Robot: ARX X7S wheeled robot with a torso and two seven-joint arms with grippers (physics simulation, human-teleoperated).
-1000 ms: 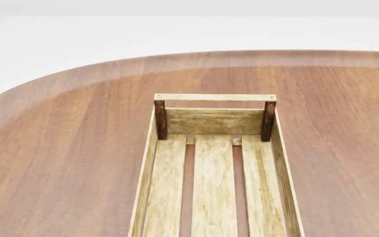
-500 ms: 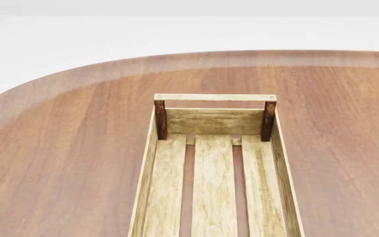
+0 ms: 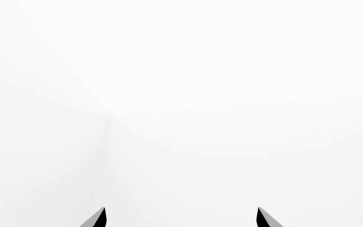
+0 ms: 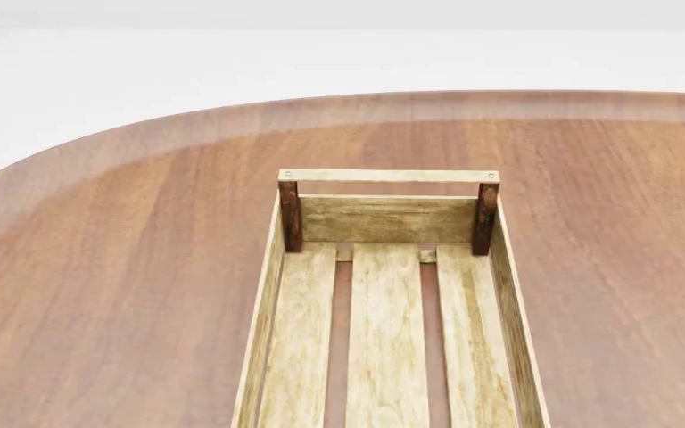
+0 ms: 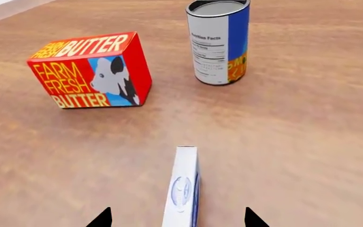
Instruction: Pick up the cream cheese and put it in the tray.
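- Right wrist view shows the cream cheese (image 5: 183,189) standing on its thin edge on the brown table (image 5: 307,132). It lies between the 2 dark tips of the right gripper (image 5: 177,218).
- The tips sit one on each side of the box, spread apart and not touching it. So the box is not grabbed yet.
- Farther off stand the butter box (image 5: 93,71) and the can (image 5: 219,41). Both are well apart from the cream cheese, so they should not get in the way.
- Head view shows the tray (image 4: 501,259) in the middle of the table, with nothing lying on its slats as far as that view goes. Its near end is cut off.
- Left wrist view shows only white space and the 2 tips of the left gripper (image 3: 180,218), spread apart and holding nothing.
- The job looks barely begun: the right hand is lined up. Still to do are the squeeze, the lift, the carry and the drop into the tray.
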